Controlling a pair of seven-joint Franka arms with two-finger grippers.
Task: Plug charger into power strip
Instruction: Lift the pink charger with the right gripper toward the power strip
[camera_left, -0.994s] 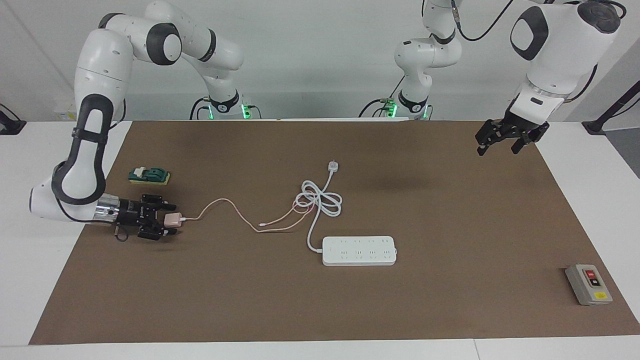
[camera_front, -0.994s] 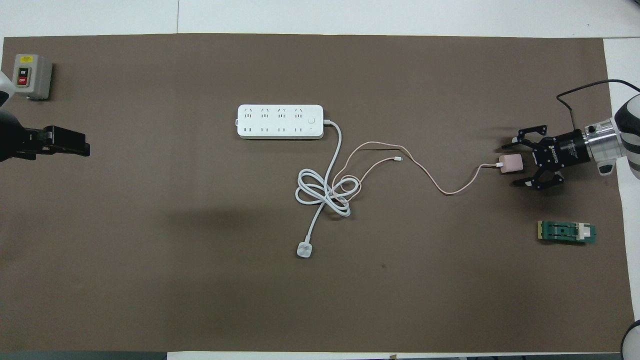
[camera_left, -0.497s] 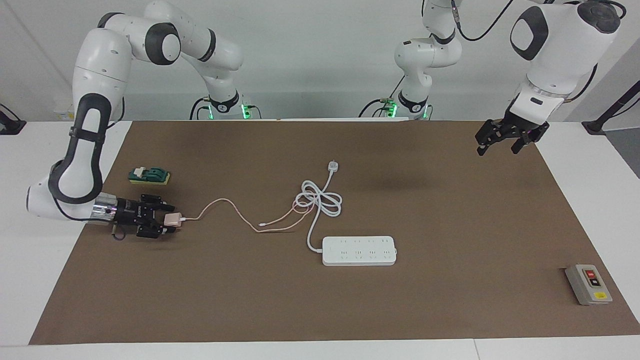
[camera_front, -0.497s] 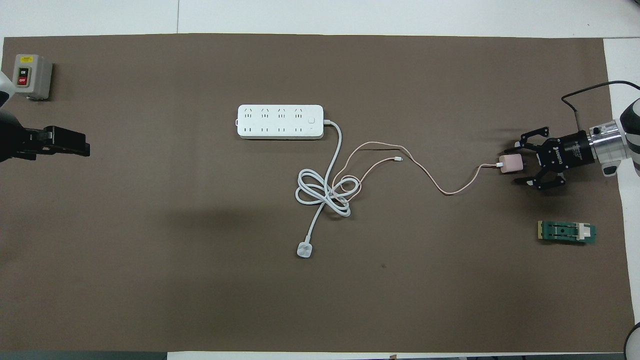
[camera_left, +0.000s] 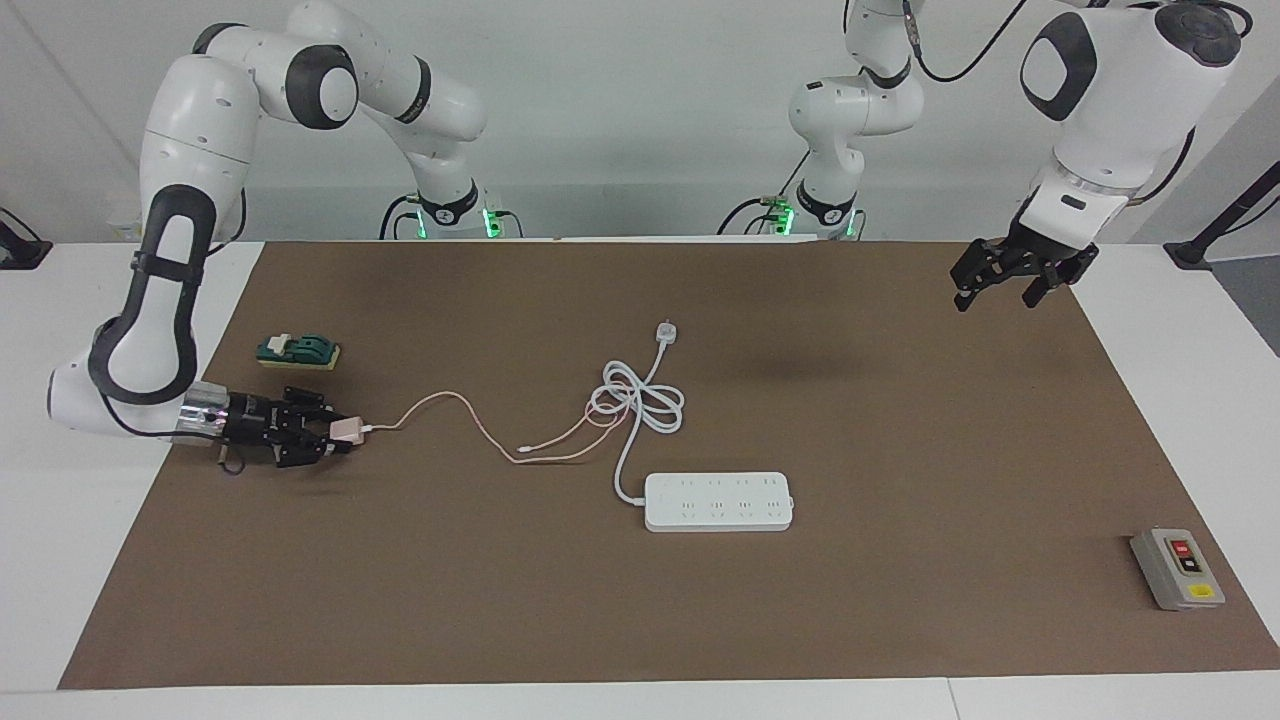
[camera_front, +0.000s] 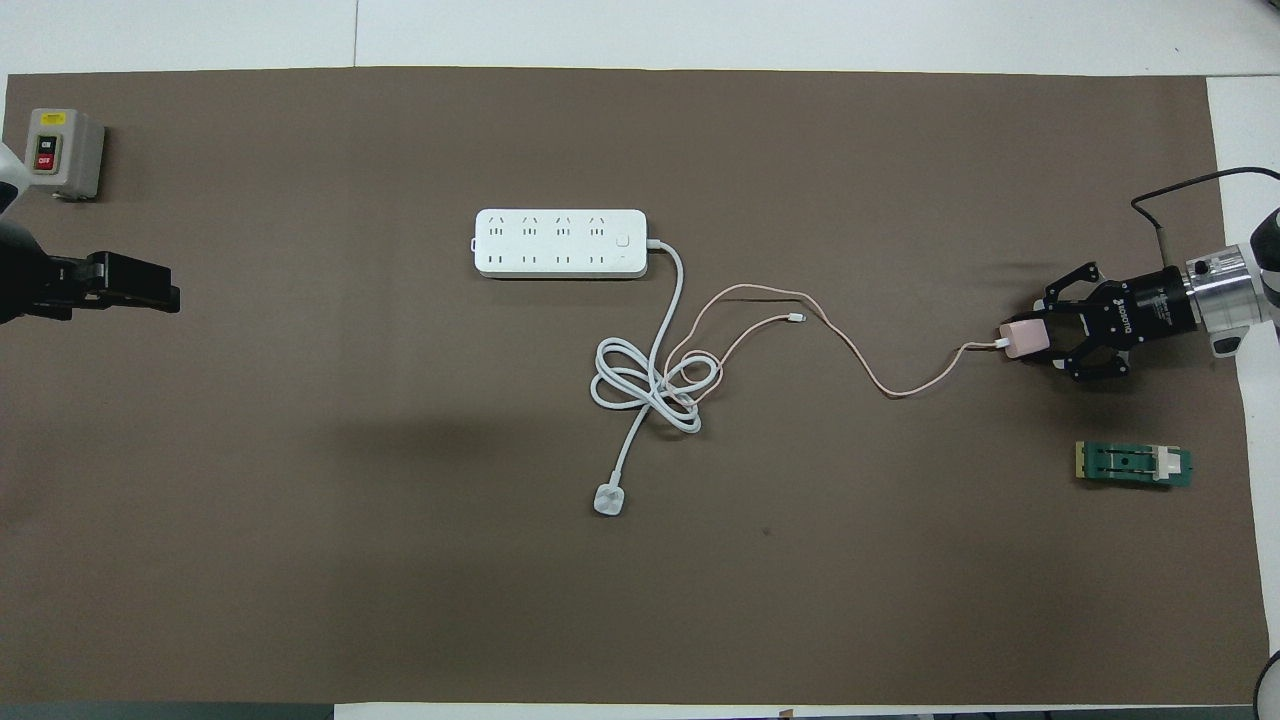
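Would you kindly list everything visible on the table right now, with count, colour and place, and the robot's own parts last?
charger: one, pale pink, at the right arm's end of the mat, gripped by the right tool; its thin pink cable trails toward the middle.
power strip: one, white, mid-table, farther from the robots than the cord loops.
white cord: one, looped, running from the power strip to a white plug nearer the robots.
green block: one, green and cream, nearer the robots than the charger.
grey switch box: one, with red and black buttons, at the left arm's end, farthest from the robots.
mat: one, brown, covering the table.
right tool: shut on the charger, low at the mat.
left tool: open, waiting raised over the left arm's end.
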